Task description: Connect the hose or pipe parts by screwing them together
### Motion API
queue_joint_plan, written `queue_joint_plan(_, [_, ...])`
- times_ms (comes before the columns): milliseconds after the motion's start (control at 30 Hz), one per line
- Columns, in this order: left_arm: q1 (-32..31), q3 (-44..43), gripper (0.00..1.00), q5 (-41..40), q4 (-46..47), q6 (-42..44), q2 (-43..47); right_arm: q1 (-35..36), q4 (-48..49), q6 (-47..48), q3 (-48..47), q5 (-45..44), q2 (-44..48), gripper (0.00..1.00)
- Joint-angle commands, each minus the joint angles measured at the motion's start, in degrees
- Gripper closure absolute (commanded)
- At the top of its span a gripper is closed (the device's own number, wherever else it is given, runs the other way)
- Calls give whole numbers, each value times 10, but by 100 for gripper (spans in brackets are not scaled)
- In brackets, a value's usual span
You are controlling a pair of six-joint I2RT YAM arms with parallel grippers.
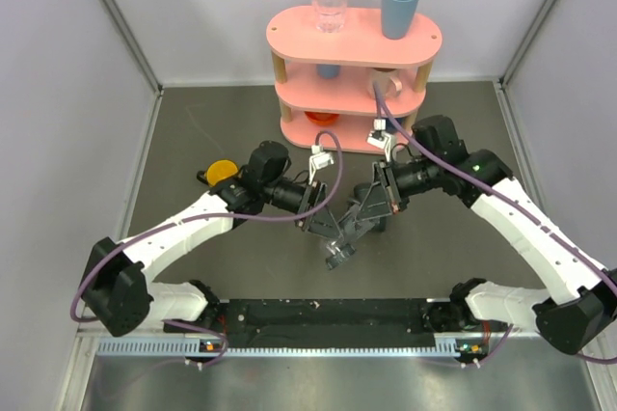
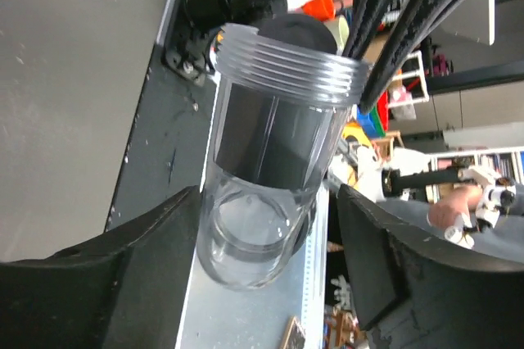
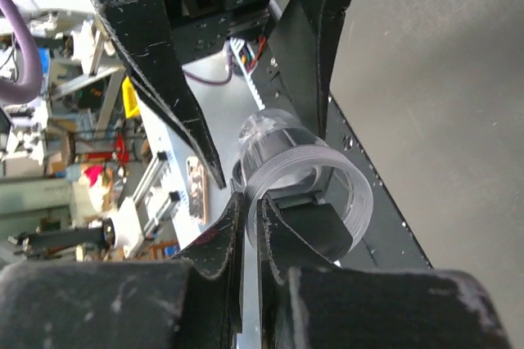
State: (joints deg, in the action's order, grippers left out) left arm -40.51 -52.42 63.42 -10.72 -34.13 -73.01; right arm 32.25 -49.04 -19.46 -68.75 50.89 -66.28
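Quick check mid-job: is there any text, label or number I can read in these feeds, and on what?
No text is readable in any view.
Translucent tube: no print, only moulded thread ridges.
Small brown tag on the metal rail: too blurred to read.
Tick marks along the rail: no legible numbers.

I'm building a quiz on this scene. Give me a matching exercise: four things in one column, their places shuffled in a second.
Things
1 glass
2 blue cup
3 yellow cup
4 tube

Places
A on the table, left of the shelf
B shelf top, right end
C pinched by the right gripper
D shelf top, left end

Pairs: 1-D, 2-B, 3-A, 4-C
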Motion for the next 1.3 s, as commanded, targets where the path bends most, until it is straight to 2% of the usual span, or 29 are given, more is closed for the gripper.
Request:
queue_joint_plan(0, [19,13,25,-45,172,-110,39,9,25,-20,-63,-61,24,100])
queue_joint_plan(100, [46,56,23,-78,298,-206,73,8,53,-55,-81,-111,43,100])
queue_joint_plan(233, [58,61,23,-126,313,-233,92,8,97,-99,-83,-157,71,100])
queue_joint_plan(367, [58,58,24,-151,319,-238,105,9,146,-140,-69,-166,104,100])
queue_joint_plan(600, [58,70,26,-147,371,-263,109,7,203,-182,-61,-172,129,100])
queue_joint_plan(700, [58,83,27,-147,431,-300,112,8,224,-199,-54,-172,135,100])
queue_joint_plan(833, [54,88,35,-159,467,-327,117,8,254,-219,-35,-180,147,100])
queue_joint_plan(967, [50,106,36,-178,522,-370,121,8,271,-229,-25,-178,152,100])
queue_joint_plan(1167, [46,134,37,-222,660,-463,113,8,299,-256,-4,-180,167,100])
queue_joint_plan(1267, [44,132,35,-230,693,-483,109,8,308,-264,0,-175,168,100])
